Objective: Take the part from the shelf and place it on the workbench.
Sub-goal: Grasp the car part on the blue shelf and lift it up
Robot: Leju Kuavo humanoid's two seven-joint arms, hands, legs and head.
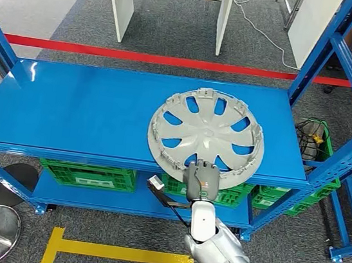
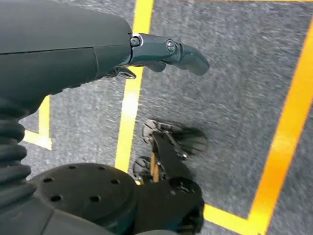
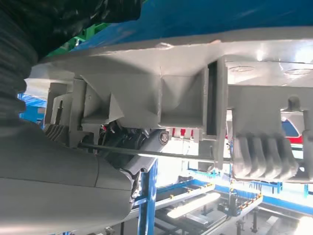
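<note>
A: Where was the part?
B: The wheel cover [image 1: 206, 135], silver-grey w/ curved spokes and slots, lay flat on the blue shelf [image 1: 79, 109], right of centre in the head view. Its near rim overhung the shelf's front edge a little.

A: And which way from the hand?
B: Straight ahead of the right hand [image 1: 201, 181], which sat at the cover's near rim, lower centre of the frame, fingers on top of the rim. In the right wrist view the cover's underside [image 3: 177, 93], w/ ribs and clips, ran across the frame right over the thumb [image 3: 66, 191], so I'd judge the rim was clamped between thumb and fingers. A disc has no real long axis; the rim edge was the handle.

A: Left hand?
B: The left hand [image 2: 110, 46] hung down over grey carpet w/ yellow floor tape [image 2: 130, 103], fingers out straight, holding nothing. So the right was far nearer.

A: Around it?
B: Green crates [image 1: 87, 175] on the lower tier, red tape [image 1: 149, 57] on the floor behind the shelf, white table legs [image 1: 120, 1] at top.
</note>
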